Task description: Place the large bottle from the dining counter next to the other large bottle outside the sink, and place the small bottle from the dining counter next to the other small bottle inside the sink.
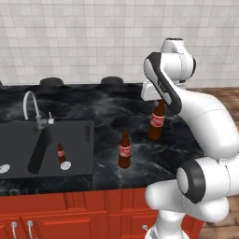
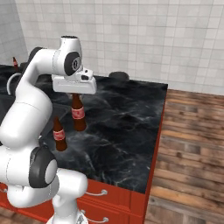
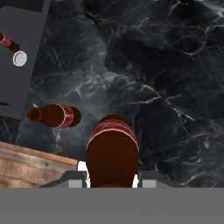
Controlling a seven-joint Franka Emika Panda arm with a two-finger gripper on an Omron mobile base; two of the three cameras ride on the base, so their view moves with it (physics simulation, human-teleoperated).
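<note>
On the black marble counter (image 1: 112, 112) right of the sink (image 1: 46, 147), a large brown bottle (image 1: 157, 122) was held by its neck in the narrowly closed gripper (image 1: 158, 99). It would best be lowered upright, just beside the standing large bottle (image 1: 124, 150), without knocking it.

Left base view: from behind-left, down over counter (image 1: 112, 112) and sink (image 1: 46, 149). Right base view: from behind-right, same counter (image 2: 127, 118), floor (image 2: 192, 144) beyond. Hand view: close, straight down along held bottle (image 3: 113, 153).
</note>
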